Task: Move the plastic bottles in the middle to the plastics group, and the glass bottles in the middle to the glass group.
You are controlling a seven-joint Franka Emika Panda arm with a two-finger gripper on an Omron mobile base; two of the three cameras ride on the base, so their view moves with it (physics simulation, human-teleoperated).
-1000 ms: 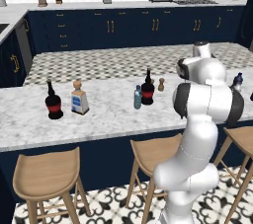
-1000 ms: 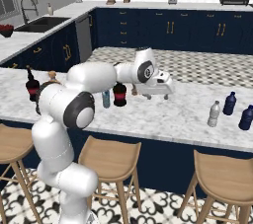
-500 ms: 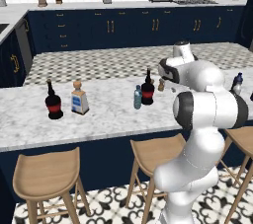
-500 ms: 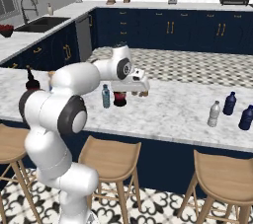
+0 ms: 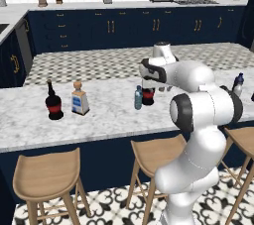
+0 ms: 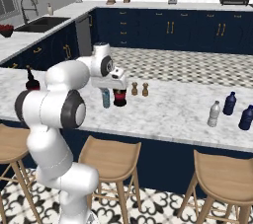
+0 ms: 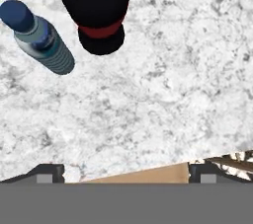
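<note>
Swung leftward along the marble counter (image 5: 109,120) over the last second, from the right-hand end back toward the middle, and finished with the hand short of the black glass bottle (image 5: 147,96). Moved nothing on the way: left that bottle and the teal plastic bottle (image 5: 138,98) standing upright, just beside each other at mid-counter, exactly where they had stood a second before, with the two small brown shakers (image 6: 140,89) close behind. Kept the gripper (image 7: 126,173) spread wide and empty, fingertips (image 7: 47,172) well apart, looking down on the red-banded body of the black bottle ahead of them and not yet between them, the teal one lying off to one side. Left the pale whitish bottle (image 6: 214,114) far to the right, near the navy bottles (image 6: 229,103) of the plastics group, so probably counted that one as already sorted. Left the glass group undisturbed at the far left, twin black bottle (image 5: 53,103) beside the squat square bottle (image 5: 79,100). Read the swing as an approach for the next pick, most likely the black bottle, which would then need carrying left. Still needed a descent to bring the jaws around the neck or body. Risked nudging the teal bottle, given how close it stood.
</note>
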